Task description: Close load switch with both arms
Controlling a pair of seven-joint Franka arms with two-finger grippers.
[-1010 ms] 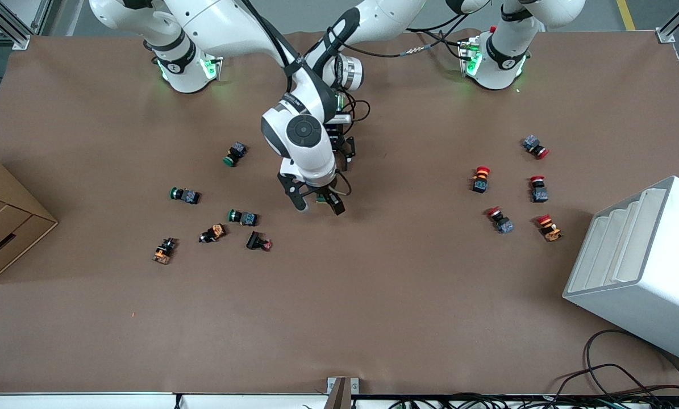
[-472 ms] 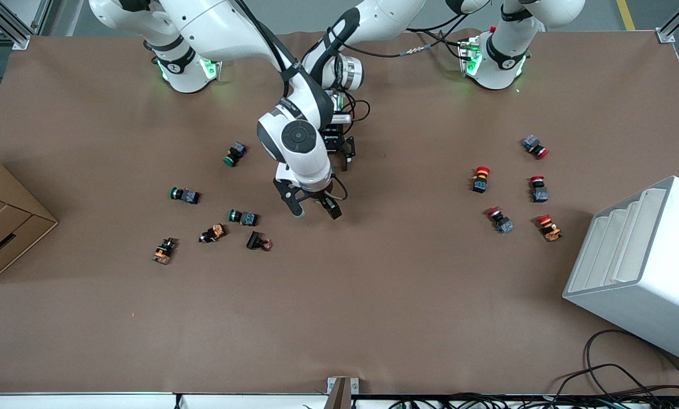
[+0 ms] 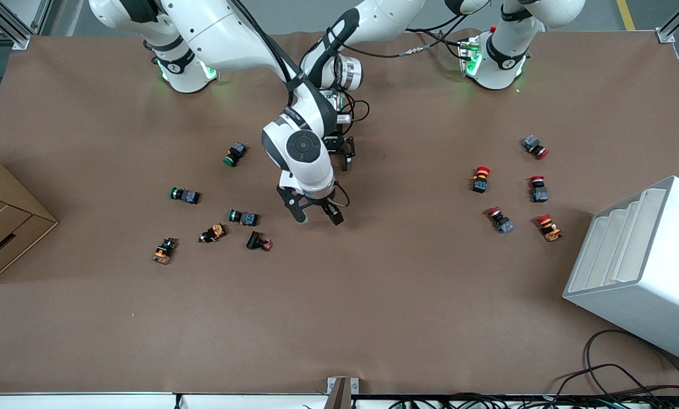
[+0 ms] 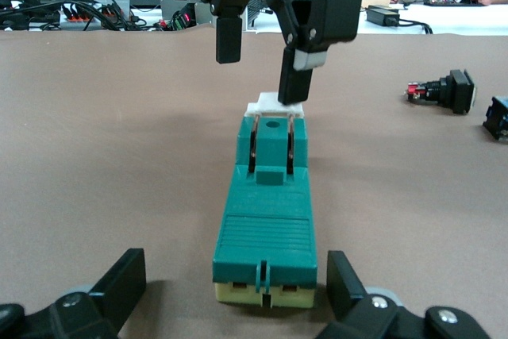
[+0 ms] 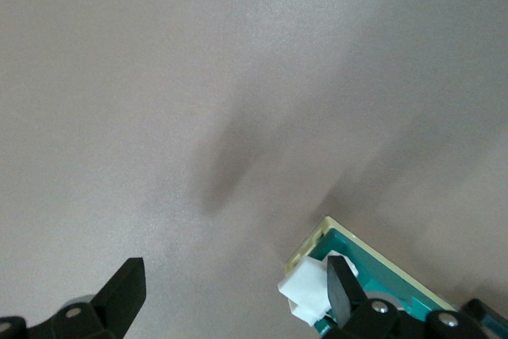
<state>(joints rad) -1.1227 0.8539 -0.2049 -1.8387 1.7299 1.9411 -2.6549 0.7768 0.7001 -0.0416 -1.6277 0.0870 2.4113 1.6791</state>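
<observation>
The load switch (image 4: pixel 266 212) lies flat on the bench (image 3: pixel 373 295) just above the centre of the front view, largely hidden there beneath the right arm's wrist. The right gripper (image 3: pixel 317 216) hangs over its white lever (image 4: pixel 275 103), jaws wide, one fingertip (image 4: pixel 292 85) touching the lever, while the left gripper (image 4: pixel 230 295) sits low at the opposite end, jaws wide astride the body without gripping. Judged step: lever closure under way; next the left jaws should brace the body while the right fingertip presses the lever down.

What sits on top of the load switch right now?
On the load switch: a white lever piece, with one finger of the open right gripper against it. Its underside is hidden.
</observation>
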